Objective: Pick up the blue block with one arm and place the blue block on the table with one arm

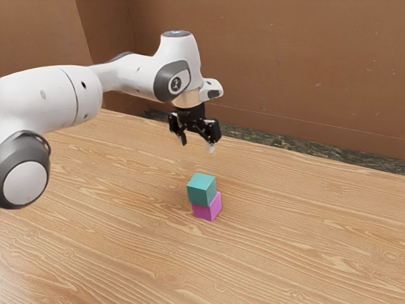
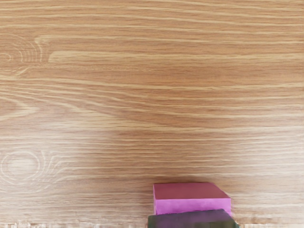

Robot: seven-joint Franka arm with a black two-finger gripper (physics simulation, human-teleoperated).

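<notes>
Exterior view, blue block (image 1: 202, 189): up top, perched on the magenta block (image 1: 207, 208), the two turned at different angles!
Gripper (image 1: 197, 143): open, nothing between its fingers, hanging higher than the stack and apart from it.
Step in hand: lining up the pick, I judge; square the fingers to the blue block's side faces, centre, then drop straight down.
Depth: the tricky bit; grip the upper cube alone, because going too low could catch or shove the magenta block.
Lift and release: straight up first, clear sideways, then lower level and let go only once the base touches wood.
Container duty: just a perch, the magenta block bearing the blue one, the table (image 1: 304, 253) bearing both.
</notes>
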